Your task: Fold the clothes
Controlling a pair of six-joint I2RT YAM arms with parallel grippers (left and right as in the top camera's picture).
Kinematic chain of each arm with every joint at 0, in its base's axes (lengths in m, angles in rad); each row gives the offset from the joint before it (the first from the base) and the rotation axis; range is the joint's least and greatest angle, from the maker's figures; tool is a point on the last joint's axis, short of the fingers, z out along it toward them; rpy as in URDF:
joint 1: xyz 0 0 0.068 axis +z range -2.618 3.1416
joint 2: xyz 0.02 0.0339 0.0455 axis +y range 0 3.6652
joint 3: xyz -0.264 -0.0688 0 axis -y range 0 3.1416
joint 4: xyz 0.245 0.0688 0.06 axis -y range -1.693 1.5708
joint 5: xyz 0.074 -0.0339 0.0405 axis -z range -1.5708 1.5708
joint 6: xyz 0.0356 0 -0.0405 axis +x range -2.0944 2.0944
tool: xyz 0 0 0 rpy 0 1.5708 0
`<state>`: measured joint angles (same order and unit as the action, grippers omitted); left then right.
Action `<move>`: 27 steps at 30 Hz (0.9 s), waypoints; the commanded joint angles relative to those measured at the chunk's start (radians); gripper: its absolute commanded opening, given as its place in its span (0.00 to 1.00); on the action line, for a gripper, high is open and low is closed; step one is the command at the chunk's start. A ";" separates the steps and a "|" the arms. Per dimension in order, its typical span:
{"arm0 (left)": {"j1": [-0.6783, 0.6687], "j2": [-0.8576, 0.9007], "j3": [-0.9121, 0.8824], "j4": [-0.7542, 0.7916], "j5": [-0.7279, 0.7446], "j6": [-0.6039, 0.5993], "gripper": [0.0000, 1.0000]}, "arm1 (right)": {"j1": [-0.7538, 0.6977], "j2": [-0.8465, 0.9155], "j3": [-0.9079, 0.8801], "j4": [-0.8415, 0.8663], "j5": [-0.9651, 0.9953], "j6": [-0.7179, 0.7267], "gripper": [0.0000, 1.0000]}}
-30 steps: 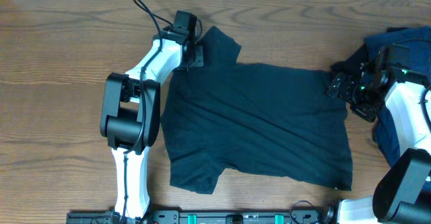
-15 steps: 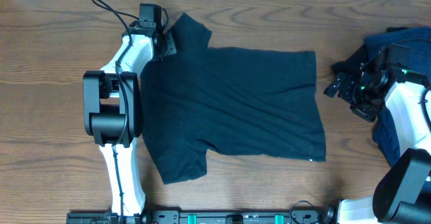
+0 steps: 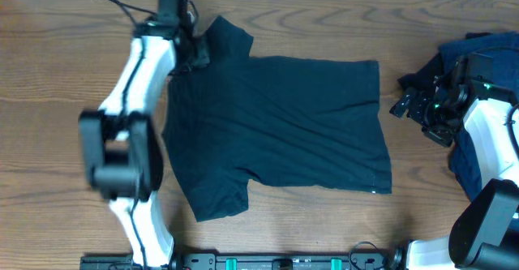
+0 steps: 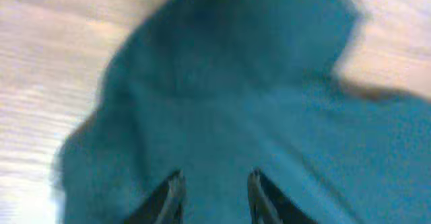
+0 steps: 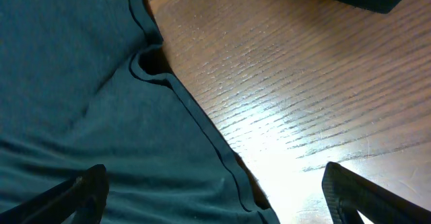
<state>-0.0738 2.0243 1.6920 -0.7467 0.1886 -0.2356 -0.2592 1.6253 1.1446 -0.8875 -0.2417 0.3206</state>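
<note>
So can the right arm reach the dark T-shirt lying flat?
Probably yes: its open tool sits close to the dark fabric T-shirt, with only bare wooden table between.

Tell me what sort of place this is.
Probably a robotics lab bench for laundry folding: a wood-grain table, a left arm and right arm reaching over it, a dark T-shirt spread flat, more clothes heaped at the right.

Nothing readable from any of my views, folks: the T-shirt [image 3: 276,124] is plain dark fabric, the counter [image 3: 49,75] just wood grain, no letters or numbers.
</note>
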 commanded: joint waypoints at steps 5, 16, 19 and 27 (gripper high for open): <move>0.004 -0.272 0.012 -0.267 0.013 -0.005 0.11 | 0.004 0.002 0.013 0.002 0.006 -0.003 0.99; 0.004 -0.311 -0.001 -0.430 0.005 -0.005 0.73 | 0.002 0.002 0.013 0.166 -0.139 0.153 0.99; 0.004 -0.311 -0.003 -0.457 0.006 -0.005 0.98 | -0.009 0.002 0.013 0.161 -0.197 0.107 0.78; 0.005 -0.311 -0.003 -0.457 0.005 -0.005 0.98 | 0.144 0.008 0.013 0.308 -0.208 -0.001 0.01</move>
<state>-0.0734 1.7061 1.6951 -1.1995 0.2024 -0.2390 -0.1871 1.6253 1.1465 -0.5983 -0.4370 0.3782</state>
